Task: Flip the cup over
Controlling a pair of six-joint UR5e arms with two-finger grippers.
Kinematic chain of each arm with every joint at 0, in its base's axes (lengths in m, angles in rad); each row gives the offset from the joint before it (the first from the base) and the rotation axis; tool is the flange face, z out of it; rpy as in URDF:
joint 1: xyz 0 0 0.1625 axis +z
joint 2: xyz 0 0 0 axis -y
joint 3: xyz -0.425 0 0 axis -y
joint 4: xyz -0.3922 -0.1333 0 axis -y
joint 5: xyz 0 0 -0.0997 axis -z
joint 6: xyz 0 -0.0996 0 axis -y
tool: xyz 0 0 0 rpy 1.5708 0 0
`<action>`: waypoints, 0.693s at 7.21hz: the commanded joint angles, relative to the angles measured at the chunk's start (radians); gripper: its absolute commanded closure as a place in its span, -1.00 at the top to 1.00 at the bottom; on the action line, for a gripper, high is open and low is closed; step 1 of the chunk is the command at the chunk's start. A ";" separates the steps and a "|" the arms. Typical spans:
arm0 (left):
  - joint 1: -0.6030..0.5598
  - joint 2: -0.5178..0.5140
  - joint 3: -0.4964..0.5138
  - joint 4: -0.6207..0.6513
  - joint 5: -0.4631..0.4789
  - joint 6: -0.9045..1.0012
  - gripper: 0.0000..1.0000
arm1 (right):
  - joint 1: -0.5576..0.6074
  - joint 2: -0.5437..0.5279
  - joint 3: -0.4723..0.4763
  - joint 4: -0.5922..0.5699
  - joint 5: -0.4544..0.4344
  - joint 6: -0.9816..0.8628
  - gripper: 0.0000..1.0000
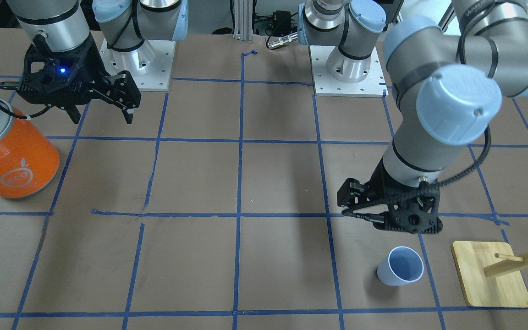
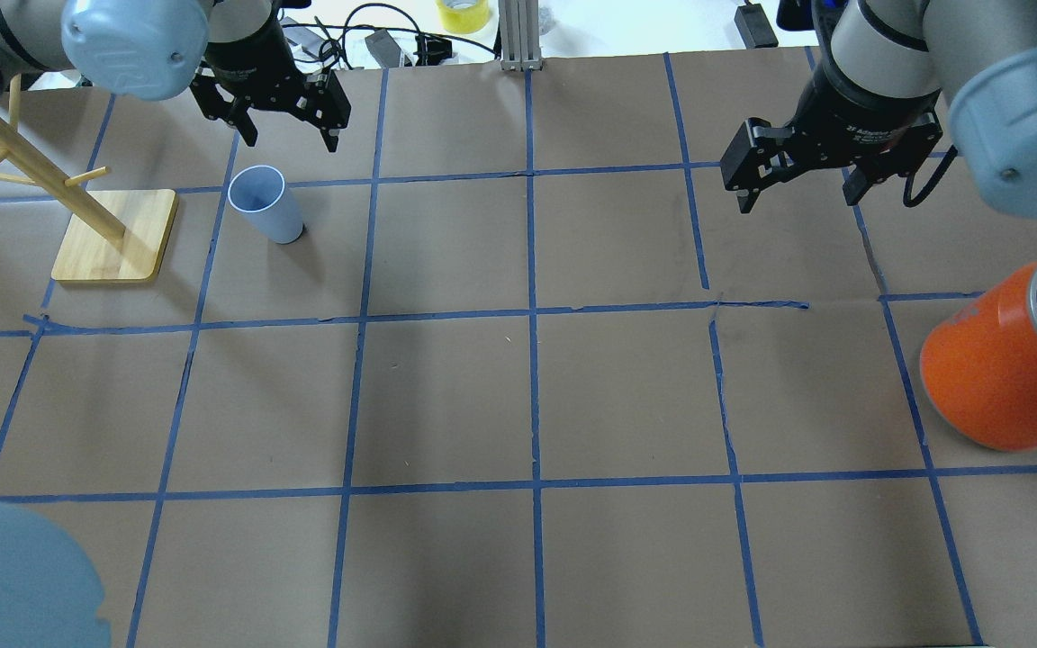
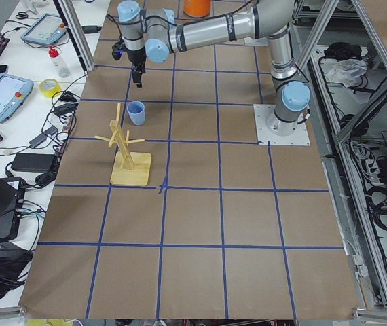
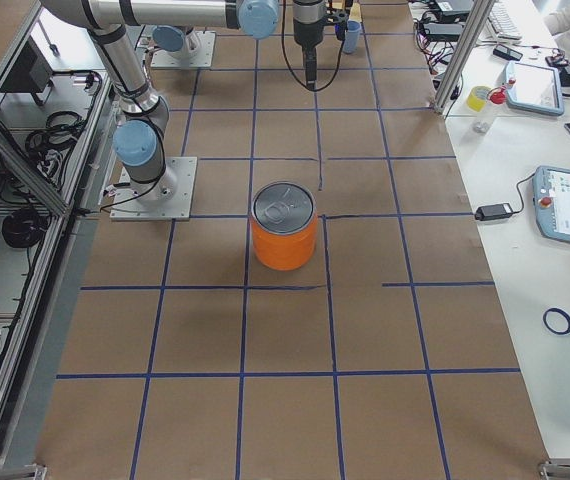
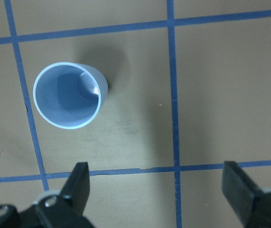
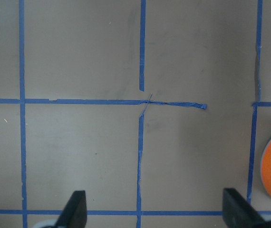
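The left tool (image 5: 155, 167), spread wide and empty, hangs high and to one side of the upright cup (image 5: 68, 101); a finger clipping its rim could topple it sideways.

Item count: one cup (image 2: 265, 205), one orange can (image 2: 996, 378), one wooden peg stand (image 2: 113, 236), two grippers. Referenced to the cup: stand just beside it; left gripper (image 2: 289, 135) near it; right gripper (image 2: 796, 196) and the can well apart from it.
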 commanded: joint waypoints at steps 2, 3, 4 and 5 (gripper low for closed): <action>-0.047 0.228 -0.203 -0.031 -0.001 -0.006 0.91 | 0.003 -0.009 0.008 0.013 -0.001 -0.023 1.00; -0.047 0.289 -0.254 -0.014 -0.001 -0.008 0.91 | 0.004 -0.010 0.008 0.043 -0.001 -0.036 1.00; -0.044 0.303 -0.243 -0.016 -0.002 -0.003 0.88 | 0.004 -0.010 0.008 0.048 0.001 -0.036 1.00; -0.044 0.273 -0.174 -0.033 -0.002 -0.027 0.89 | 0.004 -0.010 0.008 0.048 0.001 -0.036 1.00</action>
